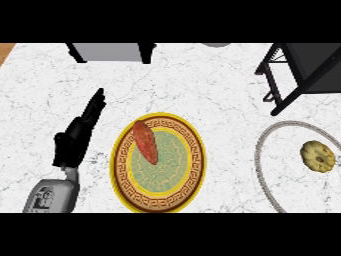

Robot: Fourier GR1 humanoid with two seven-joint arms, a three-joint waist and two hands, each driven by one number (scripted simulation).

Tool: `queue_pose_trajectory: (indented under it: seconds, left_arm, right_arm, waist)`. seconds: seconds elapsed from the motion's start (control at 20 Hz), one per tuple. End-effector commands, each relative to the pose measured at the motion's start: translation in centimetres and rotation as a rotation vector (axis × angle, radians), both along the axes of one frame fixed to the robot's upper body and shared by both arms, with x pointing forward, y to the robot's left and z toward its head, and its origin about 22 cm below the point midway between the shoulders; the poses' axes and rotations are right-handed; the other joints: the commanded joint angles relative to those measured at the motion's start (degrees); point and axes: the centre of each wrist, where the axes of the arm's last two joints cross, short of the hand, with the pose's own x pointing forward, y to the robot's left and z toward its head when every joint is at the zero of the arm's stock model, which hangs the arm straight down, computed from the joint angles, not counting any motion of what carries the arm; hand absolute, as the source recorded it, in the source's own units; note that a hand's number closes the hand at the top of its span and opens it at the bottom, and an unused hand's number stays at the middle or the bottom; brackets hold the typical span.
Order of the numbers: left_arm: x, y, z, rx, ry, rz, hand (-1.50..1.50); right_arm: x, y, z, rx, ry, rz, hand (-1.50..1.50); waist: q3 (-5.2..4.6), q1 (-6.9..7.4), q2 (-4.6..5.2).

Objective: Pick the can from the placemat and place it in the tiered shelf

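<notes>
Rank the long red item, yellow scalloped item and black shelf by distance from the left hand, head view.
1. Long red item, on the patterned mat beside the left hand.
2. Yellow scalloped item, far right, and black shelf, back right: too close to call.

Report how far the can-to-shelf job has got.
Done: nothing visible yet. The reddish-brown item lies on the yellow-rimmed placemat; I cannot tell that it is a can. In hand: nothing; the left hand rests open beside the placemat. Left: grasping, carrying and placing it in the tiered shelf.
</notes>
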Motion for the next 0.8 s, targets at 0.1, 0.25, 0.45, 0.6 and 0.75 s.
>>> queue_pose_trajectory:
  seconds: [0.1, 0.25, 0.45, 0.6, 0.75]
  left_arm:
    - [1.4, -0.4, -0.1, 0.011, 0.013, 0.014, 0.0]
    - [0.6, -0.5, -1.6, -0.005, 0.003, -0.006, 0.0]
    - [-1.3, 2.2, -1.3, 0.014, -0.011, -0.006, 0.0]
    - [0.2, 1.4, 0.7, -0.001, 0.001, -0.002, 0.0]
    - [0.0, 0.4, -0.5, 0.024, 0.016, 0.016, 0.0]
  right_arm:
    - [-0.7, -1.8, -0.1, 0.091, -0.021, -0.016, -1.5]
    - [0.1, 0.0, 0.0, 0.141, -0.053, 0.04, -1.5]
    - [-0.2, -0.7, -0.3, 0.22, -0.09, 0.103, -1.5]
    - [-1.2, -1.0, 2.0, 0.242, -0.056, 0.17, -1.5]
    - [-2.1, -2.0, 4.5, 0.256, -0.114, 0.163, -1.5]
  waist:
    - [0.12, -0.47, 0.06]
    - [0.11, -0.44, -0.01]
    - [0.14, -0.03, -0.04]
    - [0.11, -0.6, -0.21]
    - [0.11, -0.46, -0.09]
